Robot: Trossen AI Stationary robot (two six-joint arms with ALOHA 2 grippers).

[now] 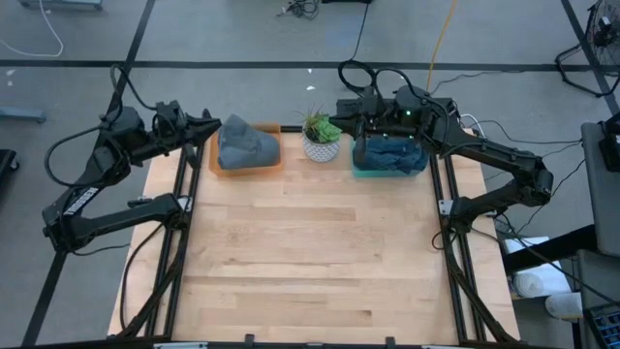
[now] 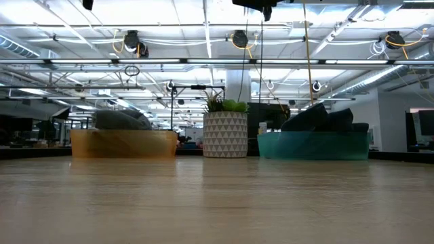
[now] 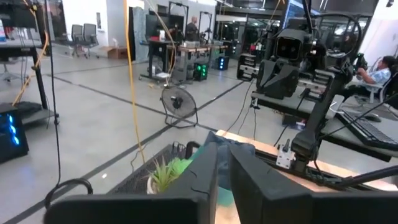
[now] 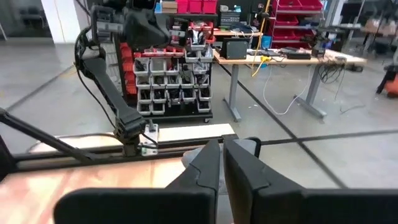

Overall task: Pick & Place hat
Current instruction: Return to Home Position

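A grey hat [image 1: 246, 145] lies bunched in an orange bin [image 1: 215, 163] at the table's far edge, left of centre; in the low view the grey hat [image 2: 122, 120] rises above the orange bin's rim [image 2: 123, 144]. A blue hat [image 1: 389, 152] fills a teal bin [image 1: 360, 171] to the right. My left gripper [image 1: 215, 126] hovers level at the orange bin's far left corner, shut and with nothing in it. My right gripper [image 1: 341, 122] hangs level over the far edge, between the plant and the teal bin, shut and holding nothing.
A small potted plant [image 1: 321, 137] in a white patterned pot [image 2: 226, 134] stands between the two bins. The wooden tabletop [image 1: 310, 262] stretches bare toward the near edge. Black rails [image 1: 179, 242] run along both sides of the table.
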